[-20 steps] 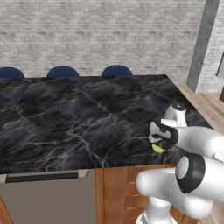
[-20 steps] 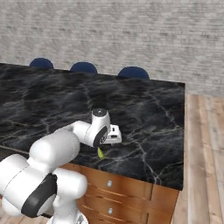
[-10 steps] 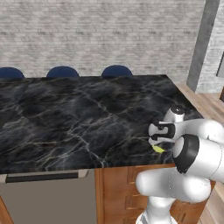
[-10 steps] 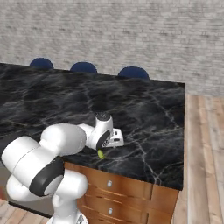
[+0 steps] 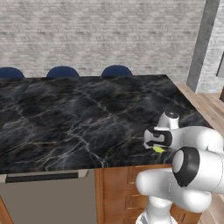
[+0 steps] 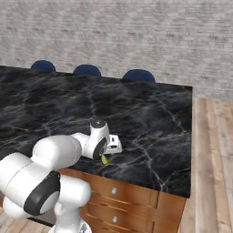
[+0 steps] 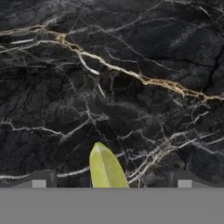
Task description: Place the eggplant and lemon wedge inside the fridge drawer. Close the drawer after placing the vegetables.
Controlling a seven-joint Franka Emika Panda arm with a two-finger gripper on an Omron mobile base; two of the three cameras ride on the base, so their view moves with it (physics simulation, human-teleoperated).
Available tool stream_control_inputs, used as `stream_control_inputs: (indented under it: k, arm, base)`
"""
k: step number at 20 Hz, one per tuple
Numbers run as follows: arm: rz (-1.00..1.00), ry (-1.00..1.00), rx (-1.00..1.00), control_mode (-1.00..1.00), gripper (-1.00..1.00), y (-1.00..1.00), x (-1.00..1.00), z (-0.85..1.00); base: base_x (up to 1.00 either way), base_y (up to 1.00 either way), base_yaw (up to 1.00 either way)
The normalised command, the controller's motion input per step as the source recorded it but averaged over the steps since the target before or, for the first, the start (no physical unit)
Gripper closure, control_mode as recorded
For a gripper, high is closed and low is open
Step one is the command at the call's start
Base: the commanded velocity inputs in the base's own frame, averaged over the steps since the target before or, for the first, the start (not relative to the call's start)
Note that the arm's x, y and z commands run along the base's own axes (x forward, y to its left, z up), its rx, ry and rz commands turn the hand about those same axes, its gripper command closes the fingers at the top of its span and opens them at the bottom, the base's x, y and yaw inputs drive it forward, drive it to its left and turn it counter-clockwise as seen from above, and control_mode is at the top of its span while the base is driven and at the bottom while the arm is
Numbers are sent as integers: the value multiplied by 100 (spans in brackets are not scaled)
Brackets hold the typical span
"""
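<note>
The lemon wedge (image 7: 106,168), a small yellow-green sliver, lies on the black marble counter (image 5: 78,118) close to its front edge. It also shows large and close in the hand view, lemon wedge (image 5: 158,149) (image 6: 104,159). My gripper (image 7: 111,183) points down at the counter, open, with the wedge between its two dark fingertips (image 7: 39,183) and nothing clamped. In the base views the gripper (image 5: 156,144) (image 6: 108,154) hangs just above the wedge. The eggplant and the fridge drawer are out of view.
Wooden drawers (image 6: 136,205) sit under the counter's front edge, with a grey appliance panel (image 5: 48,197) to their left. Three blue chair backs (image 5: 116,71) line the far side. The counter ends at the right (image 6: 191,136) over wood floor.
The hand has sunk a little closer to the lemon wedge and the arm's elbow has folded in nearer the base. The jaws stayed open and the wedge has not moved.
</note>
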Motion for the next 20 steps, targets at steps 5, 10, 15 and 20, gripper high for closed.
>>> stream_control_inputs:
  k: [5,10,15,20]
  arm:
    - [4,0,0,-100,-100,0,16,-25]
    - [5,0,0,-100,-100,0,17,-34]
    - [4,-1,0,-100,-100,-3,9,-33]
    - [0,-5,0,-100,-100,-19,-29,-34]
  base:
    - [0,0,0]
    - [0,0,0]
    - [0,0,0]
    - [0,0,0]
